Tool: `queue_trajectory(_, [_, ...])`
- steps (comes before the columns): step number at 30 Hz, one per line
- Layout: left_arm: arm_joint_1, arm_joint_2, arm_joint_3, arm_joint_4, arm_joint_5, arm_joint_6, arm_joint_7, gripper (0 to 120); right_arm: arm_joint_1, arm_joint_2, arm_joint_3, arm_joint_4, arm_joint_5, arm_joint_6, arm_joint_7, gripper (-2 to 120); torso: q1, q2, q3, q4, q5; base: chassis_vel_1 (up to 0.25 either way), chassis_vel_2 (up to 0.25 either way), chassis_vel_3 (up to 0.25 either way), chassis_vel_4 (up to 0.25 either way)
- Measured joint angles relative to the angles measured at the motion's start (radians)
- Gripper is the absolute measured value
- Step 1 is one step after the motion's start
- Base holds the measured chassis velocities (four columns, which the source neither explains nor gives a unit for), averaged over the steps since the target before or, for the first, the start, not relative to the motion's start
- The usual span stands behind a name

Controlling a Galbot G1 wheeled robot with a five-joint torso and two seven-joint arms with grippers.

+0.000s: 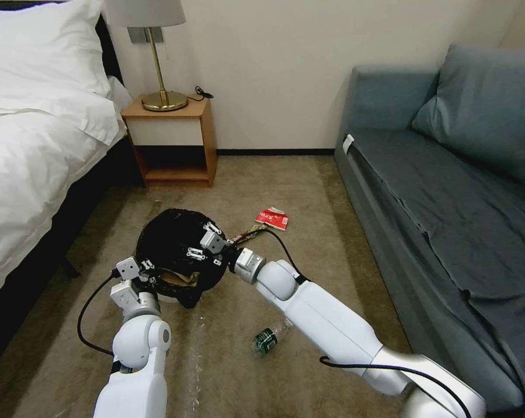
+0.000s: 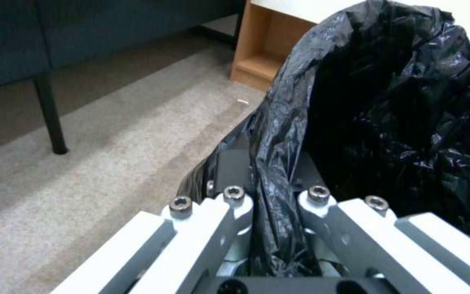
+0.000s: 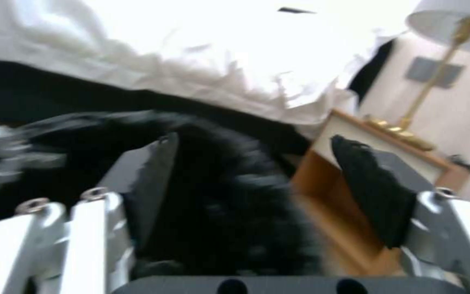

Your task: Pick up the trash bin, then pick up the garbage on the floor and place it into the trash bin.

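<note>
Black bag liner pinched, trash bin (image 1: 178,252) in hand at centre-left of the head view; floor litter remains.

Left gripper (image 2: 276,204) is clamped on the bin's bag-draped near rim, its fingers (image 2: 229,179) closed tight either side of the plastic. Right gripper (image 1: 207,247) hangs over the bin's mouth, spread wide and empty. Something brown lies inside the bin, so I judge at least one piece dropped. Left on the carpet: the red-and-white packet (image 1: 272,219) upper centre, a dark wrapper (image 1: 247,235) beside it, and the green-labelled bottle (image 1: 268,338) lower centre.
</note>
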Motion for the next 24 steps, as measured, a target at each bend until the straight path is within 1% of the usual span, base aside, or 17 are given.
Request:
queue_trajectory(1, [0.002, 0.001, -0.004, 0.0, -0.001, 0.0, 0.0, 4, 0.006, -0.009, 0.021, 0.006, 0.002, -0.006, -0.01, 83, 0.0, 0.0, 0.0, 0.0, 0.0, 0.0, 0.0, 0.0, 0.0])
queue_trajectory(2, [0.002, 0.001, -0.004, 0.0, -0.001, 0.0, 0.0, 4, 0.006, -0.009, 0.021, 0.006, 0.002, -0.006, -0.01, 83, 0.0, 0.0, 0.0, 0.0, 0.0, 0.0, 0.0, 0.0, 0.0])
queue_trajectory(3, [0.005, 0.001, -0.013, -0.003, -0.003, 0.0, 0.001, 4, 0.017, -0.033, 0.061, 0.015, 0.004, -0.024, -0.04, 91, 0.0, 0.0, 0.0, 0.0, 0.0, 0.0, 0.0, 0.0, 0.0])
queue_trajectory(5, [0.006, 0.001, -0.016, -0.004, -0.003, 0.0, 0.002, 4, 0.021, -0.044, 0.073, 0.015, 0.004, -0.027, -0.05, 94, 0.0, 0.0, 0.0, 0.0, 0.0001, 0.0, 0.0, 0.0, 0.0])
queue_trajectory(6, [0.006, 0.002, -0.028, -0.005, -0.004, 0.002, 0.004, 4, 0.03, -0.077, 0.1, 0.004, -0.002, -0.033, -0.08, 99, 0.0, 0.0, 0.0, -0.0001, -0.0002, 0.0, 0.0, 0.0, 0.0])
queue_trajectory(7, [0.006, 0.002, -0.028, -0.005, -0.004, 0.002, 0.004, 4, 0.03, -0.077, 0.1, 0.004, -0.002, -0.033, -0.08, 99, 0.0, 0.0, 0.0, -0.0001, -0.0002, 0.0, 0.0, 0.0, 0.0])
queue_trajectory(9, [0.002, 0.006, -0.047, -0.009, -0.006, 0.008, 0.007, 4, 0.024, -0.119, 0.119, -0.041, -0.026, -0.027, -0.128, 100, 0.0, 0.0, 0.0, -0.0001, 0.0001, 0.0, 0.0, 0.0, 0.0])
queue_trajectory(12, [-0.001, 0.007, -0.054, -0.009, -0.006, 0.01, 0.01, 4, 0.01, -0.144, 0.125, -0.071, -0.055, -0.012, -0.166, 100, 0.0, 0.0, 0.0, -0.0001, 0.0002, 0.0, 0.0, 0.0, 0.0])
queue_trajectory(14, [-0.003, 0.007, -0.056, -0.009, -0.005, 0.012, 0.012, 4, -0.013, -0.172, 0.128, -0.116, -0.158, 0.031, -0.245, 100, 0.0, 0.0, 0.0, -0.0004, 0.0002, 0.0, 0.0, 0.0, 0.0])
queue_trajectory(15, [-0.003, 0.007, -0.056, -0.009, -0.005, 0.012, 0.012, 4, -0.013, -0.172, 0.128, -0.116, -0.158, 0.031, -0.245, 100, 0.0, 0.0, 0.0, -0.0004, 0.0002, 0.0, 0.0, 0.0, 0.0])
queue_trajectory(16, [-0.003, 0.007, -0.057, -0.009, -0.005, 0.012, 0.013, 4, -0.028, -0.178, 0.142, -0.142, -0.283, 0.075, -0.307, 100, 0.0, 0.0, 0.0, -0.0005, 0.0, 0.0, 0.0, 0.0, 0.0])
queue_trajectory(17, [-0.003, 0.007, -0.057, -0.009, -0.005, 0.012, 0.013, 4, -0.028, -0.178, 0.142, -0.142, -0.283, 0.075, -0.307, 100, 0.0, 0.0, 0.0, -0.0005, 0.0, 0.0, 0.0, 0.0, 0.0])
queue_trajectory(19, [0.0, 0.006, -0.056, -0.011, -0.001, 0.013, 0.014, 4, -0.053, -0.175, 0.169, -0.174, -0.518, 0.178, -0.408, 100, 0.0, 0.0, 0.0, -0.0002, -0.0001, 0.0, 0.0, 0.0, 0.0])
queue_trajectory(20, [0.0, 0.006, -0.056, -0.011, -0.001, 0.013, 0.014, 4, -0.053, -0.175, 0.169, -0.174, -0.518, 0.178, -0.408, 100, 0.0, 0.0, 0.0, -0.0002, -0.0001, 0.0, 0.0, 0.0, 0.0])
queue_trajectory(21, [0.003, 0.006, -0.056, -0.014, 0.0, 0.013, 0.014, 4, -0.066, -0.17, 0.188, -0.175, -0.609, 0.231, -0.465, 100, 0.0, 0.0, 0.0, -0.0002, 0.0001, 0.0, 0.0, 0.0, 0.0])
queue_trajectory(22, [0.003, 0.006, -0.056, -0.014, 0.0, 0.013, 0.014, 4, -0.066, -0.17, 0.188, -0.175, -0.609, 0.231, -0.465, 100, 0.0, 0.0, 0.0, -0.0002, 0.0001, 0.0, 0.0, 0.0, 0.0])
queue_trajectory(24, [0.008, 0.005, -0.056, -0.019, 0.001, 0.013, 0.014, 4, -0.083, -0.159, 0.223, -0.162, -0.727, 0.307, -0.565, 100, 0.0, 0.0, 0.0, -0.0001, -0.0001, 0.0, 0.0, 0.0, 0.0])
